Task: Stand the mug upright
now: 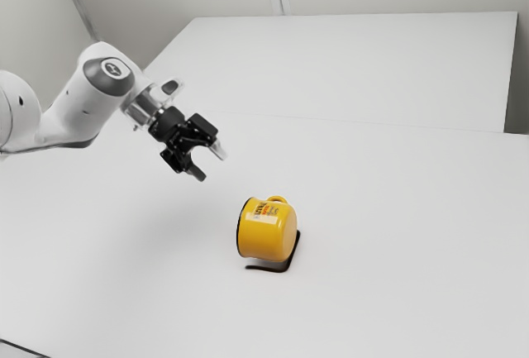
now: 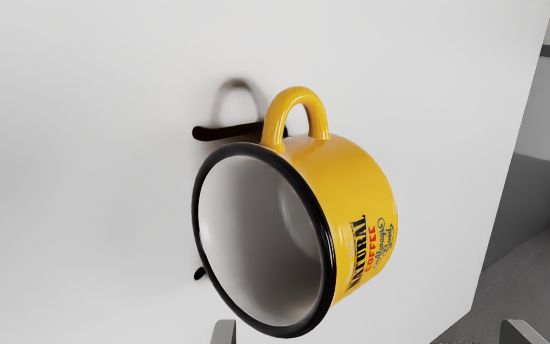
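Across a broad white table (image 1: 124, 292) in a pale-walled room, the yellow enamel mug (image 1: 269, 242) lies on its side over a thin black stand (image 1: 281, 267), its mouth toward the exterior view's left. The black pincer (image 1: 208, 163) hangs open above and apart from it. The wrist view adds the mug's pale hollow, legible "NATURAL COFFEE" lettering (image 2: 364, 248) and grey floor (image 2: 518, 286) past the table's edge.

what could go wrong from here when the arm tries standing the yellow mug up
The mug lies on its side, so a nudge to its round wall might roll it. The open end effector could catch the raised handle and twist the mug. The black bent piece by the mug may get in the way of its base.
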Available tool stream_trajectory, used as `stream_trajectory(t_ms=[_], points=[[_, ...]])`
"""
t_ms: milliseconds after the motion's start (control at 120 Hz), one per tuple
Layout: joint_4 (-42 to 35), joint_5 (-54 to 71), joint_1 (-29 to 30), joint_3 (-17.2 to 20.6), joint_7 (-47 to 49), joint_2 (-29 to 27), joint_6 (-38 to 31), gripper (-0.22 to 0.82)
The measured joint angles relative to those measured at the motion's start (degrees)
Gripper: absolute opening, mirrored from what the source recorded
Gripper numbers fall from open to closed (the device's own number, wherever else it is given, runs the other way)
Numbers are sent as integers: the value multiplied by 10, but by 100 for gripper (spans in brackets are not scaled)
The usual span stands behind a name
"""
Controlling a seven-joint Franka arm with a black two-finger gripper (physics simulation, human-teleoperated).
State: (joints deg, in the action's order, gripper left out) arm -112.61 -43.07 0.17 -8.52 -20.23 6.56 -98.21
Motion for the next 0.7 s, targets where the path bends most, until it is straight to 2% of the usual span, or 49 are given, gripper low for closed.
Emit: stream_trajectory(t_ms=[125, 358, 700], points=[[-63, -92, 3, 0, -46, 12, -19, 60], [-93, -200, 2, 1, -126, 61, -33, 60], [-142, -279, -3, 6, -206, 55, -27, 60]])
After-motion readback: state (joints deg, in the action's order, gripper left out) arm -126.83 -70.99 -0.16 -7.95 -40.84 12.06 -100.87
